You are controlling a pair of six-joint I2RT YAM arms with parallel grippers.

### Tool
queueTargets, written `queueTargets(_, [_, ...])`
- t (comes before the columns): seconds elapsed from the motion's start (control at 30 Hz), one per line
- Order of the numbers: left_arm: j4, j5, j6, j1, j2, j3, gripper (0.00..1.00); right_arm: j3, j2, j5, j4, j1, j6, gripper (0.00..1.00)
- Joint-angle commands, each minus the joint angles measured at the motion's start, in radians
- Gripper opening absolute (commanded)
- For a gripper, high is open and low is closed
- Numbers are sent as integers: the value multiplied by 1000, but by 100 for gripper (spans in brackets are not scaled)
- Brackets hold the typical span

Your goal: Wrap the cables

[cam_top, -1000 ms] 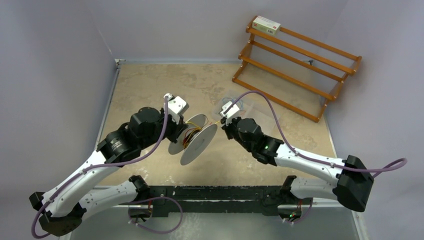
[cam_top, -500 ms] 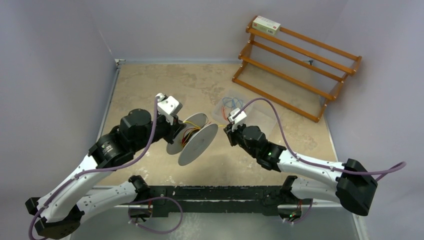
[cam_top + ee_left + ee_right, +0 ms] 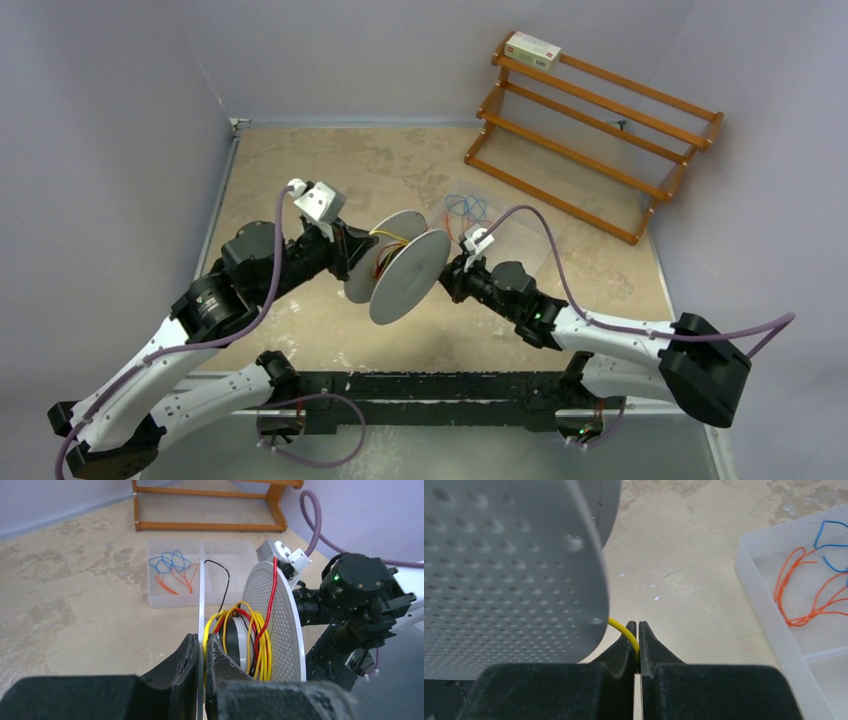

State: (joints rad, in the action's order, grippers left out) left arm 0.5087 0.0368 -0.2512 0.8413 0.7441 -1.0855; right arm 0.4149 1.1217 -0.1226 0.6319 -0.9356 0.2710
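A grey two-disc spool is held off the table between the arms. My left gripper is shut on the edge of its near disc. Yellow cable lies in several loops round the spool's hub, with a red wire and a black wire among them. My right gripper is shut on the yellow cable's free end, right beside the perforated disc. In the top view the right gripper sits against the spool's right side.
A clear plastic tray behind the spool holds thin blue wires and orange-red wires; it also shows in the right wrist view. A wooden rack with a small box stands at the back right.
The left arm has tipped and lifted the spool to the right, its wrist moving left. The right gripper has moved down and left, close to the spool, with the cable held.
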Motion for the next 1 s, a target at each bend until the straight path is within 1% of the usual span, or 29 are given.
queueTargets(0.0, [-243, -12, -106, 4, -35, -6, 0, -32, 14, 90, 117, 5, 71, 0])
queueTargets(0.1, [-305, 8, -149, 4, -52, 17, 0, -57, -7, 116, 180, 4, 87, 0])
queueTargets(0.37, [-473, 151, -236, 4, -119, 139, 0, -123, -56, 212, 361, 4, 210, 0])
queueTargets(0.57, [-525, 305, -281, 4, -172, 176, 0, -172, -94, 255, 457, 5, 278, 0])
queueTargets(0.83, [-616, 482, -438, 4, -209, 247, 0, -168, -97, 331, 569, 2, 356, 0])
queueTargets(0.97, [-675, 534, -497, 3, -215, 274, 0, -163, -96, 347, 589, 2, 369, 0])
